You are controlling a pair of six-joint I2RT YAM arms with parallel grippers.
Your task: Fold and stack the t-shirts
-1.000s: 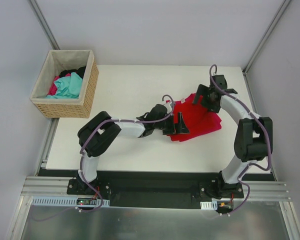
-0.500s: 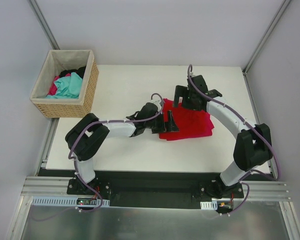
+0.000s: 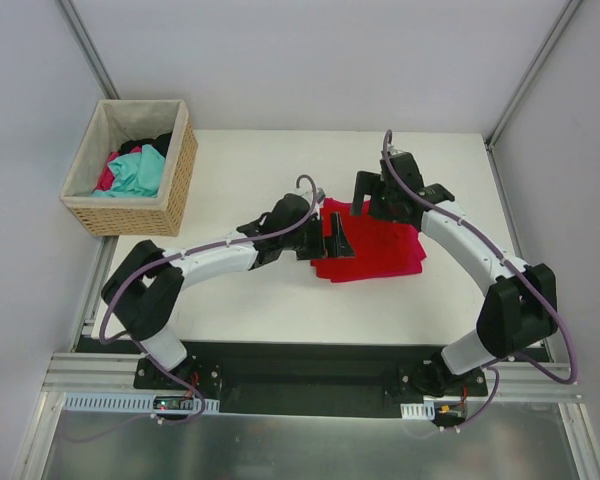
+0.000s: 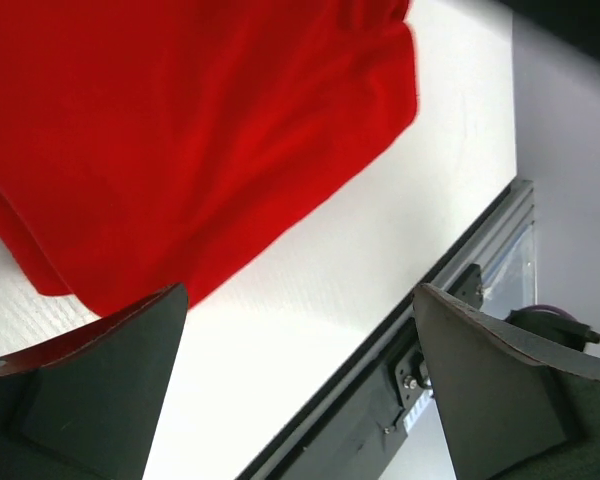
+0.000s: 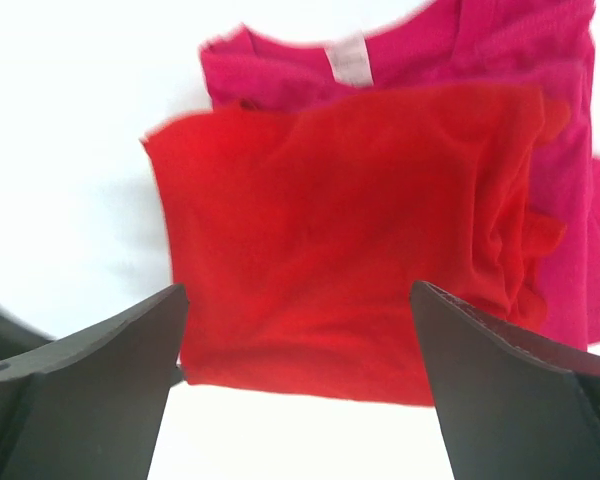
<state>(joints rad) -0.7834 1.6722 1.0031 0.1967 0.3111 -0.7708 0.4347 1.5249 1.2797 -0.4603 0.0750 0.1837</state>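
The left arm (image 3: 210, 262) and right arm (image 3: 467, 240) match: white tube links, bulky black joints, a purple cable (image 3: 306, 183) looping along each. Their jaws are flat dark-grey wedges. Black bases (image 3: 166, 374) are bolted to a silver rail (image 3: 80, 372).

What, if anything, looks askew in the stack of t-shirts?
The red t-shirt lies on the magenta t-shirt, but not squarely: in the right wrist view magenta cloth shows beyond its top and right edges, the white neck label is uncovered, and the red one's right edge is bunched.
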